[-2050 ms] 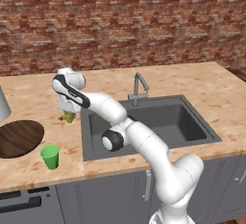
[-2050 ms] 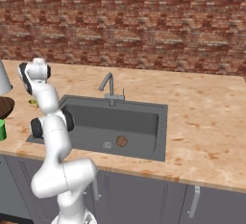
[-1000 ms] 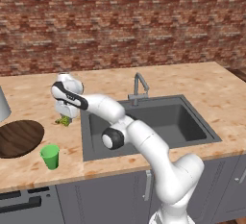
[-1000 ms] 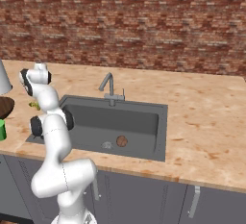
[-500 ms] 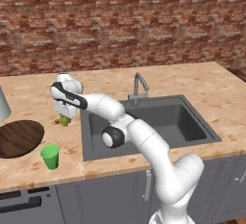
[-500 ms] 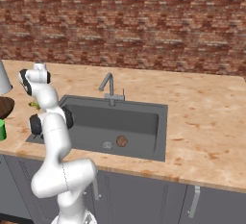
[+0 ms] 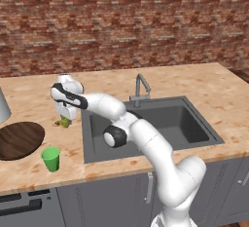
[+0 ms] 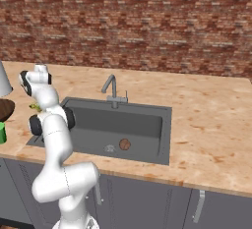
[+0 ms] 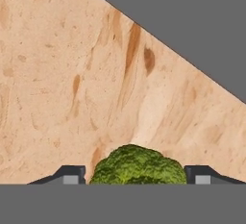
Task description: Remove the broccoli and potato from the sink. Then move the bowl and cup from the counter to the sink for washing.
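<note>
L to R on table: bowl at far L edge, cup just in front-R of it, then broccoli lying on table betw. spread, released jaws, sink w/ potato further R.

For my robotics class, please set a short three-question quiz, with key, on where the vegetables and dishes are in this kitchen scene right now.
1. True or false: the potato lies in the sink.
2. Where is the broccoli? A) in the sink B) on the counter left of the sink C) in the bowl
3. Fill in: the cup stands on the counter in front of the ____.

Key:
1. True, near the drain.
2. B; in the hand view it sits between the fingers of the gripper, with a slight gap on the left side only.
3. bowl
</note>
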### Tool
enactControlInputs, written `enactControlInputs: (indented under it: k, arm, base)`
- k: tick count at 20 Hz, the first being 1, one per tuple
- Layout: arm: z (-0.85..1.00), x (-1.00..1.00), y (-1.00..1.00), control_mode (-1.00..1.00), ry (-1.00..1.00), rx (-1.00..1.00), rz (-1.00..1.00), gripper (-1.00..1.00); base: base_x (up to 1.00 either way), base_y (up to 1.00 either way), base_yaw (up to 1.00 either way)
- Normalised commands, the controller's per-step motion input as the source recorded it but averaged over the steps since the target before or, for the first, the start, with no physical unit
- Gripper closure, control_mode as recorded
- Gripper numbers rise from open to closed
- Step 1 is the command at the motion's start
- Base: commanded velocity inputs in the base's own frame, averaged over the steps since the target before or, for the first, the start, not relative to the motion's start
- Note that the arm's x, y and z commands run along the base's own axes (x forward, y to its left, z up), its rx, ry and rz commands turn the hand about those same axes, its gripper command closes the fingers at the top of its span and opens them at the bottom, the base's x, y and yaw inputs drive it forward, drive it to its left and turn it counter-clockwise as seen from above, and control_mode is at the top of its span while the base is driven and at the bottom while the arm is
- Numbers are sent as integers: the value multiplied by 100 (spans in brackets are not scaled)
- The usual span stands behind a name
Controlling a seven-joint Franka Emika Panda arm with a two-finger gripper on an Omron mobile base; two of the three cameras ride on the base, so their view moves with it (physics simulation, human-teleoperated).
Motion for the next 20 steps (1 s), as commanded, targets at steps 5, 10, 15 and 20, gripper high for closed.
enactControlInputs:
  k: [5, 10, 15, 20]
  arm:
    - [-7, -2, 0, -100, 0, 0, -6, -100]
    - [-1, -7, 0, -100, 0, 0, -7, -100]
    - [6, -10, -2, -100, 1, 0, -10, -100]
    - [22, -6, -4, -100, 5, 0, -7, -100]
  base:
    - [0, 0, 0]
    - [0, 0, 0]
    - [0, 0, 0]
    - [0, 0, 0]
